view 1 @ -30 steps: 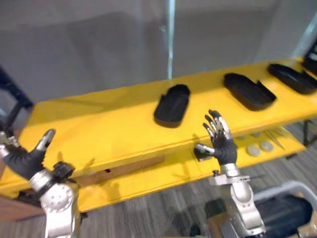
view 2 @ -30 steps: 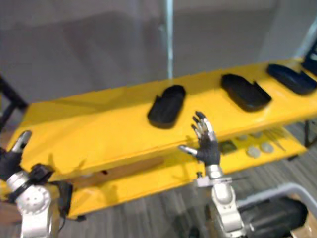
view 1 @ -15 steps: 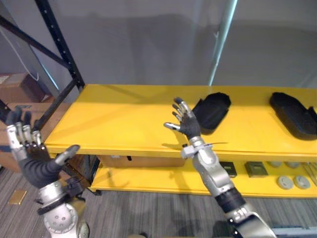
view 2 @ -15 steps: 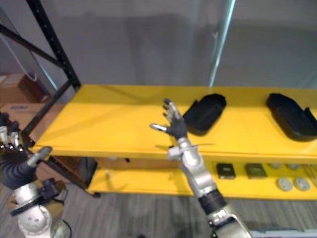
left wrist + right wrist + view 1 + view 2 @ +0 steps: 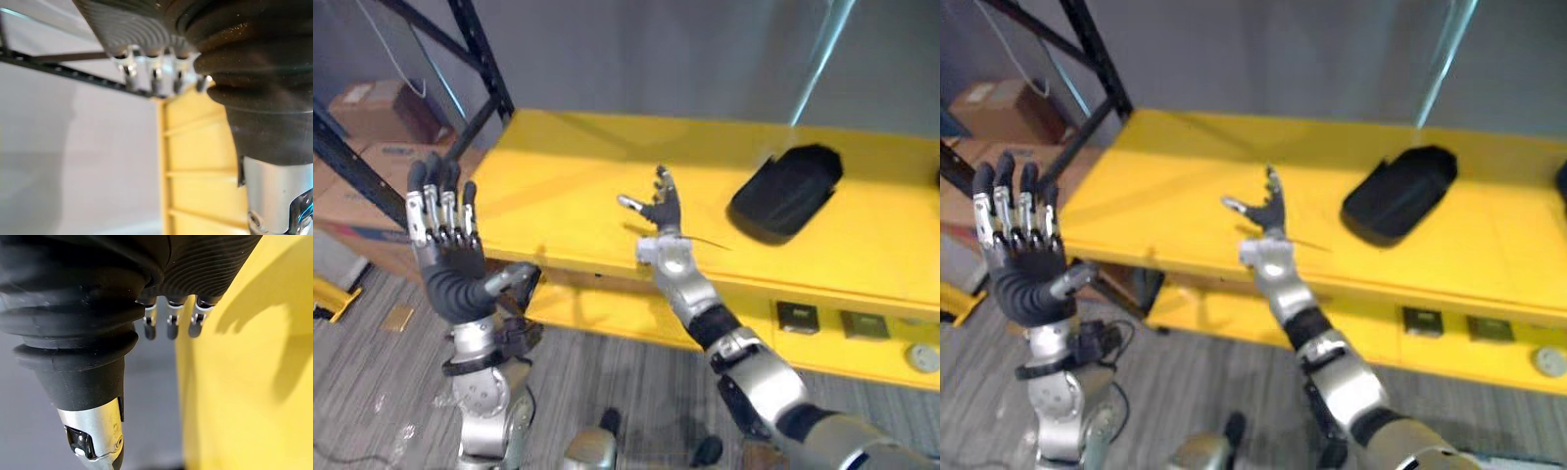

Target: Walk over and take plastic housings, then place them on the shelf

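A black plastic housing point(image 5: 786, 192) lies on the top board of the yellow shelf point(image 5: 568, 186), right of the middle. My right hand point(image 5: 660, 208) is raised over the shelf's front part, left of the housing and apart from it, fingers straight and holding nothing. My left hand point(image 5: 447, 257) is held up in front of the shelf's left end, fingers straight and spread, with nothing in it. The right wrist view has the yellow board point(image 5: 244, 382) just past the fingers point(image 5: 168, 325).
A black steel rack post point(image 5: 481, 61) rises at the shelf's left end. Cardboard boxes point(image 5: 377, 108) stand behind it at the far left. The lower yellow shelf point(image 5: 862, 343) carries small dark and round parts point(image 5: 795, 316). A grey wall stands behind.
The whole picture has shifted right, so the camera has turned left. My left hand has moved at about the same height. My right hand stays open over the shelf, with the housing farther to its right.
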